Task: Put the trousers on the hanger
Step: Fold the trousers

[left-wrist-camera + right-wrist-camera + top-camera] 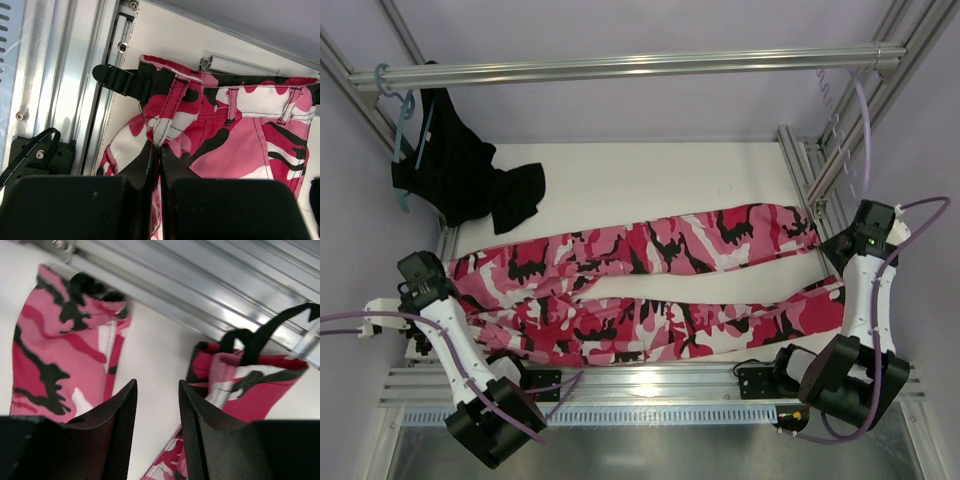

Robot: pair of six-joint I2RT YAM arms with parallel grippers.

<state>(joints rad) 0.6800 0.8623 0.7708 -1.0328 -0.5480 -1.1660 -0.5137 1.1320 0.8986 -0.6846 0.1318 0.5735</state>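
The camouflage trousers (pixel 660 250) lie flat across the white table, waist at the left, both legs running right. My left gripper (pixel 420 272) sits at the waist's left end. In the left wrist view it (pixel 159 147) is shut on a fold of the waistband of the trousers (pixel 240 140) near a belt loop. My right gripper (pixel 858 238) hovers at the leg ends. In the right wrist view it (pixel 157 385) is open and empty over bare table between the two cuffs of the trousers (pixel 55 355). The pale lilac hanger (pixel 866 130) hangs from the rail at the top right.
A teal hanger (pixel 402 125) with a black garment (pixel 470 180) hangs from the metal rail (pixel 620 68) at the top left. Aluminium frame bars (pixel 800 170) border the table right and front. A black strap buckle (pixel 112 79) sticks out from the waistband onto the left frame.
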